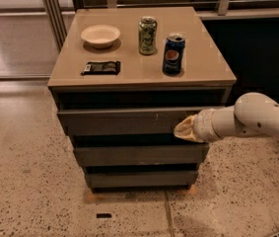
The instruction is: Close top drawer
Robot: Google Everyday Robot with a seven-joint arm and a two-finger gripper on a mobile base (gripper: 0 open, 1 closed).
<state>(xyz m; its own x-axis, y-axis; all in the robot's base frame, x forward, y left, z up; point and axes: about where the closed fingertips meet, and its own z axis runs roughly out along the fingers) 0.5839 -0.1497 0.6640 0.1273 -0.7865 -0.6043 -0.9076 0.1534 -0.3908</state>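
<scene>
The cabinet (pixel 141 132) stands on a speckled floor (pixel 25 181) and has three drawers, one above another. Its tan surface (pixel 129 78) carries four things. The top drawer (pixel 119 121) sits just under the front edge of the surface, its front standing out a little beyond the cabinet frame, with a dark gap showing above it and small pale scratches right of centre. Below it are two lower drawer fronts (pixel 139 154), both plain grey. My one white arm (pixel 257 120) comes in from the right, and my tool (pixel 187 129) is moving away from the right end of the top drawer's front. The tool is closed. One pale bowl (pixel 100 35) sits near the back left corner. There are two cans: a green can (pixel 148 35) near the middle of the surface, and a blue can (pixel 173 54) nearer the right edge. One dark packet (pixel 101 67) lies by the front edge, toward the left.
</scene>
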